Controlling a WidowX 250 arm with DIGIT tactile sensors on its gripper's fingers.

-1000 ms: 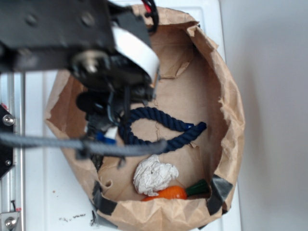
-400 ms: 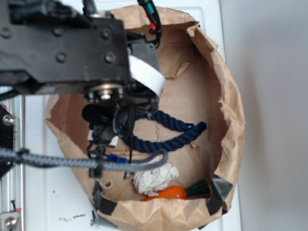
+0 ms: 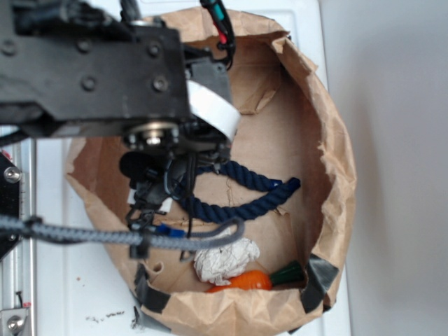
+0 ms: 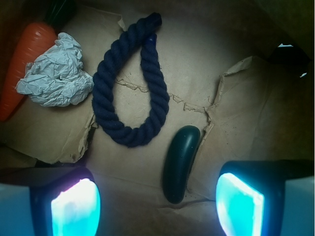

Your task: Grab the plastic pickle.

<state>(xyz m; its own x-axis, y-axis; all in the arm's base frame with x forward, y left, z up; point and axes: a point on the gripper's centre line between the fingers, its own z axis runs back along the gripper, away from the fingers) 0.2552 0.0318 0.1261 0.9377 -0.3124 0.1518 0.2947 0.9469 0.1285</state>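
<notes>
The plastic pickle [image 4: 179,162], dark green, glossy and slightly curved, lies on the paper floor of the bag in the wrist view. My gripper [image 4: 157,209] is open above it; the pickle's lower end lies between the two glowing pads [image 4: 76,209], nearer the right one, untouched. In the exterior view the arm and gripper [image 3: 150,203] hang over the left part of the bag and hide the pickle.
A navy rope loop [image 4: 129,83] lies just beyond the pickle. Crumpled white paper [image 4: 56,71] and an orange carrot toy [image 4: 24,64] sit at the far left. The brown paper bag's torn, upright walls [image 3: 329,161] ring everything.
In the second before now the arm moved forward and down into the bag, covering more of the rope loop. Over the last 0.4 s nothing has visibly moved.
</notes>
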